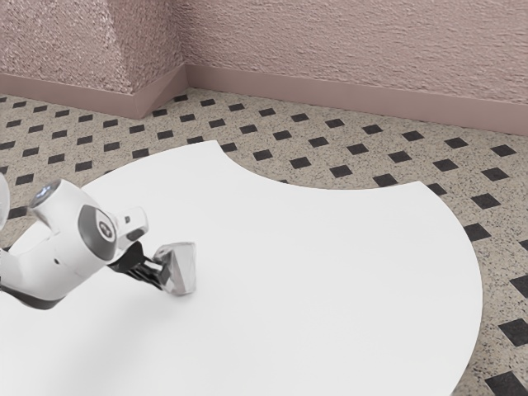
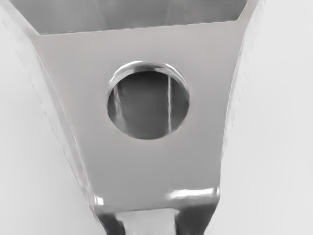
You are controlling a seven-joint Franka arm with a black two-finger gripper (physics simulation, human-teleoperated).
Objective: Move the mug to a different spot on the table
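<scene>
A white counter (image 1: 330,272) with a curved edge and a scooped notch on its far side fills the foreground. Beyond it lies a speckled beige floor (image 1: 346,144) dotted with dark diamond tiles, then a mauve baseboard (image 1: 330,91) and rough pink walls (image 1: 355,41). The mug (image 1: 180,268) sits on the counter's near part, toward the exterior view's left. It is grey, metallic and angular, widening away from the hand. Up close, its flat tapering side (image 2: 146,161) has a round hole (image 2: 148,99). The black end effector (image 1: 158,271) is clamped on its narrow end.
</scene>
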